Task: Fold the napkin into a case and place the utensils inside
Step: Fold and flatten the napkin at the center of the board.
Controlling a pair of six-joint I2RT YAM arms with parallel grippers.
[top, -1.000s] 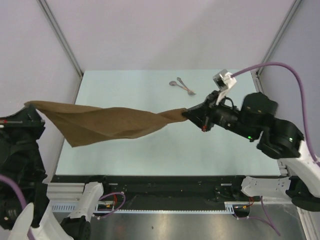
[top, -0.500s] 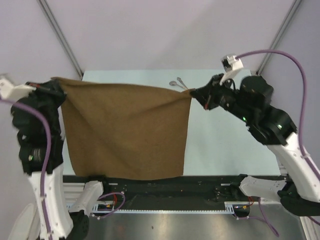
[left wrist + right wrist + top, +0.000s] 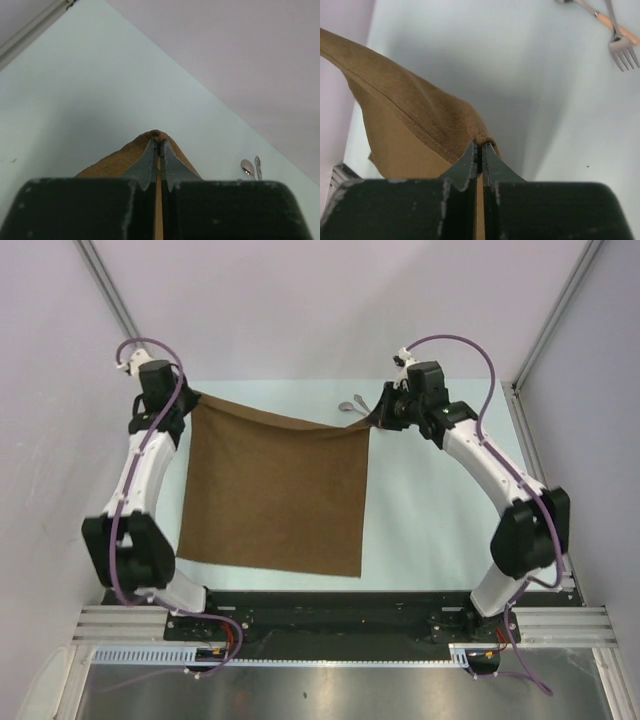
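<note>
At the far side of the pale, smooth desk, the two small silvery metal utensils were hard to make out from overhead. Only a spoon bowl and a thin handle showed, just beside the right tool; the rest was hidden behind it and the cloth's raised edge. In the right wrist view the fork showed its tines plainly, while the upper frame edge cut off the crossing handles. One handle looked tan there, and we could not tell whether that was colour or reflection. In the left wrist view the spoon was a tiny glint, and we could not identify the piece next to it.

The plain brown square cloth napkin was stretched between the two tools, its far edge sagging slightly in the middle and its near edge reaching towards the arm bases. We could not tell how much of it rested on the desk. The left tool was clamped on the far left corner, and the right tool was clamped on the far right corner. In each wrist view the dark, wedge-shaped fingers met tightly with a nub of cloth poking out past the tips. Each tool's black body hid everything below. The fabric looked soft and finely napped, with a stitched hem running along the edge.
</note>
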